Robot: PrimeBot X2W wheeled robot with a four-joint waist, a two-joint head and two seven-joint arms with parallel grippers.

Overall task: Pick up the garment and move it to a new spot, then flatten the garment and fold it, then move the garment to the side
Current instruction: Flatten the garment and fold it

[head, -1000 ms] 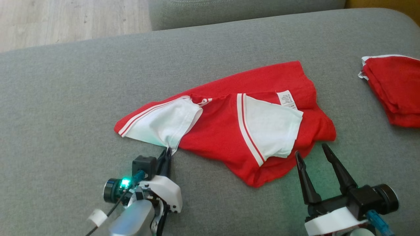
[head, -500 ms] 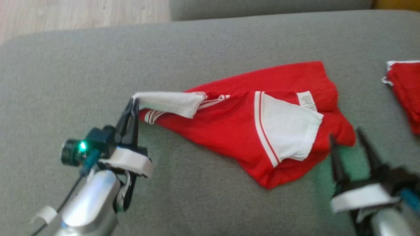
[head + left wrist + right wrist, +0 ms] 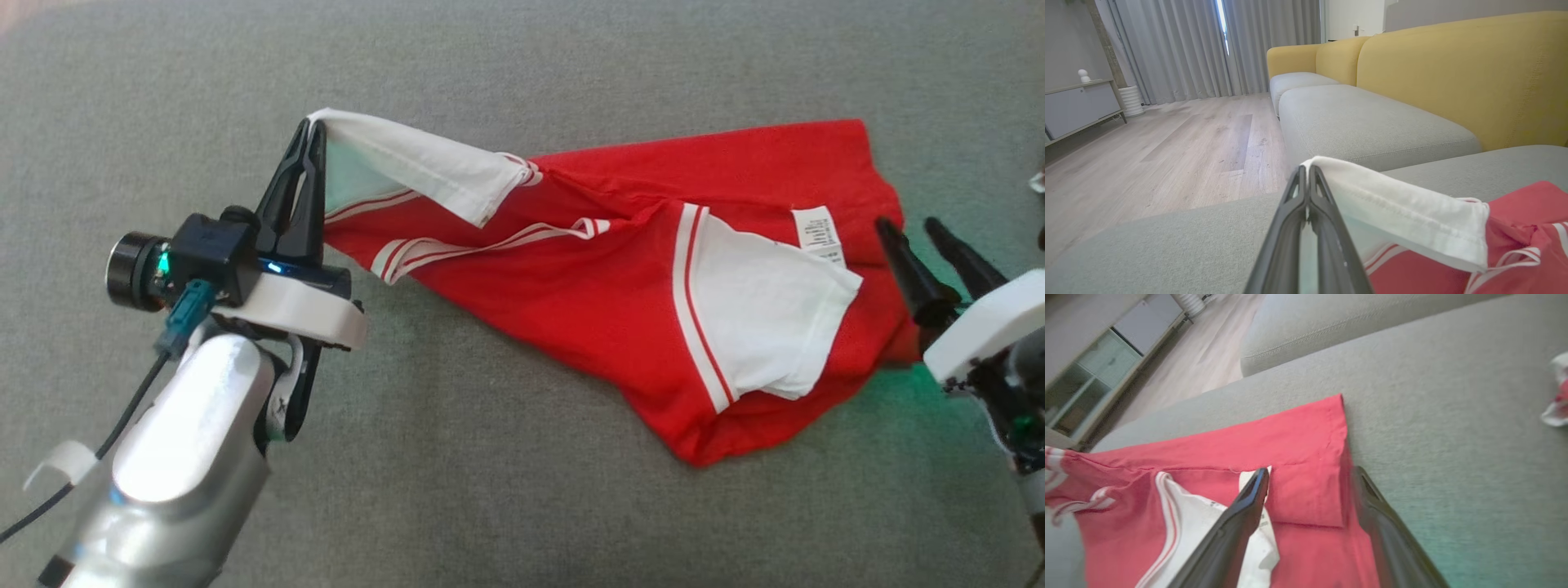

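The left gripper (image 3: 314, 126) is clamped shut on the tip of the white sleeve (image 3: 424, 167) and holds it raised off the grey sofa cushion (image 3: 571, 65). A grip at an extremity like this is, I judge, meant to draw the crumpled red garment (image 3: 620, 302) out toward the robot's left for flattening. The rest of the garment lies on the cushion, mid-scene in the head view, with ridges of cloth running toward the pinch.

The right gripper (image 3: 906, 222) hangs with jaws spread wide, holding nothing, just beside the garment's right-hand edge (whether it touches the cloth I cannot tell). It is probably placed to take the opposite end.

The garment's long axis runs left to right across the cushion, slightly tilted, with the pinched sleeve pointing left and the hemmed end right.
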